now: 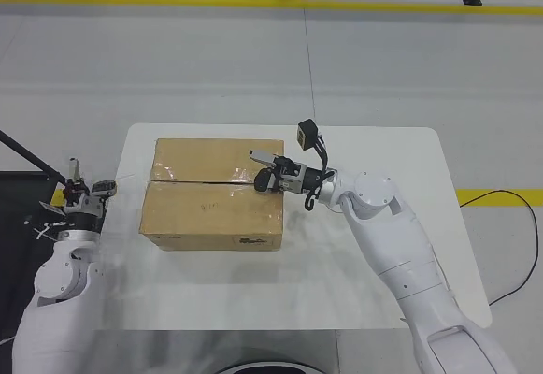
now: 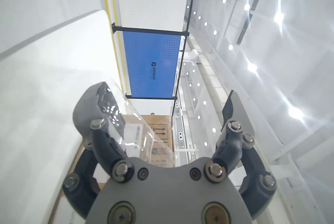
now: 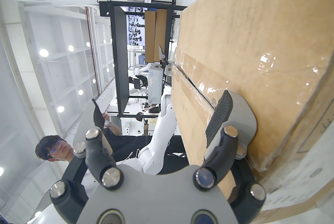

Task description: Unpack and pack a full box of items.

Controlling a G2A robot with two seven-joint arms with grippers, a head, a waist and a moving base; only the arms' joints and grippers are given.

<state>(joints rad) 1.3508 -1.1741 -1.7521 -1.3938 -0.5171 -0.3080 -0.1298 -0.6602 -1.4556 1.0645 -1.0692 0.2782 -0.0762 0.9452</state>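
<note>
A closed cardboard box (image 1: pixel 212 194) lies on the left half of the white table (image 1: pixel 383 159), its two top flaps meeting at a seam (image 3: pixel 194 86) under glossy clear tape. My right gripper (image 1: pixel 264 172) is open at the seam's right end. One finger pad (image 3: pixel 220 115) rests on the box top (image 3: pixel 250 47) beside the seam, and the other finger (image 3: pixel 97 115) hangs off the box in the air. My left gripper (image 1: pixel 84 187) is open off the table's left edge, away from the box. A strip of clear tape (image 2: pixel 133 118) clings to one of its fingers (image 2: pixel 96 105).
Bare tabletop runs in front of the box (image 1: pixel 252 290) and to its right (image 1: pixel 411 187). A black pole (image 1: pixel 14 145) slants in from the left, close to the left arm, with dark floor matting (image 1: pixel 0 243) below it.
</note>
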